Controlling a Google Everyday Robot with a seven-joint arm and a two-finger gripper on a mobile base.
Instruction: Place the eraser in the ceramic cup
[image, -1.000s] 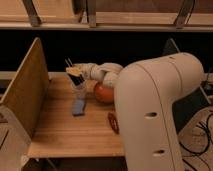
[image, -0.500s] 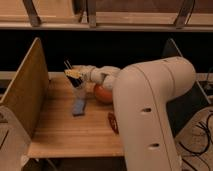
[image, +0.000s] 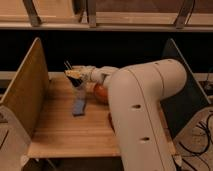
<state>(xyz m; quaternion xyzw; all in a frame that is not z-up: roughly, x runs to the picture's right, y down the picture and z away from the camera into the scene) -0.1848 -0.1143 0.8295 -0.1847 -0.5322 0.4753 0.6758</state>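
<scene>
just above ceramic cup (image: 80, 83), gripper (image: 73, 73) clasping eraser (image: 74, 73), blue slab (image: 79, 107) nearby

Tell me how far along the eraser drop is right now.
Done: the eraser is off the table, up at the gripper near the table's far left. In hand: the gripper is above the ceramic cup, which stands just behind the blue slab. Left: releasing the eraser into the cup.
</scene>
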